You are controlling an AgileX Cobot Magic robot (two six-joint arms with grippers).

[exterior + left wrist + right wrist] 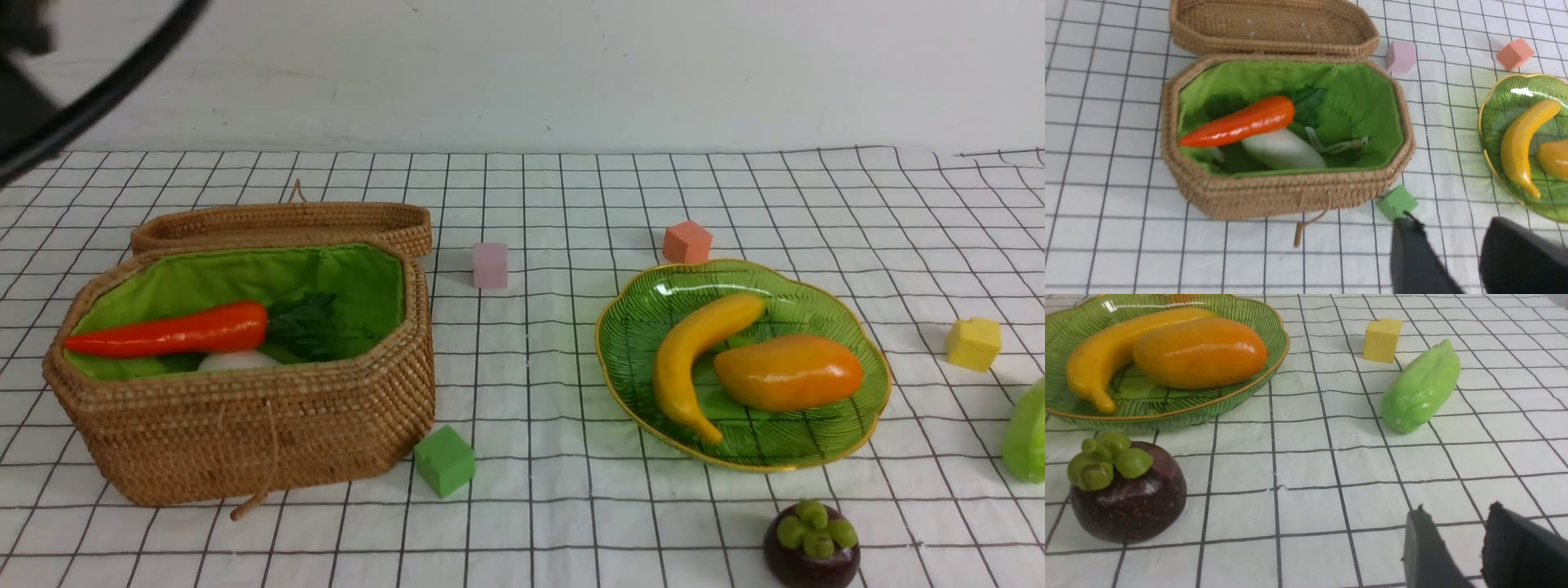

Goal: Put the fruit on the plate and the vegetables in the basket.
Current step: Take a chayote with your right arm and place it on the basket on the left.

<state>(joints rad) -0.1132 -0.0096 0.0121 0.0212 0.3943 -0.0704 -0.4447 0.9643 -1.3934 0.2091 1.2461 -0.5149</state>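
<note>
The wicker basket [245, 425] [1274, 196] stands open at the left, holding the orange carrot [171, 331] [1241, 122] and white radish [237, 359] [1282, 149]. On the green plate [645, 327] [1167, 412] lie the banana [694, 359] [1106, 355] and mango [788, 371] [1200, 351]. The purple mangosteen [811, 547] [1126, 494] sits on the cloth in front of the plate. A pale green vegetable [1030, 433] [1421, 390] lies at the right edge. My left gripper [1449, 222] hovers open and empty above the cloth near the basket's front corner. My right gripper [1457, 510] is open and empty, short of the green vegetable.
The basket's lid [286, 224] lies just behind it. Foam cubes dot the checked cloth: green [445, 460] by the basket's front corner, pink [490, 265], salmon [687, 242] behind the plate, yellow [974, 343] beside the green vegetable. A dark cable crosses the top left corner.
</note>
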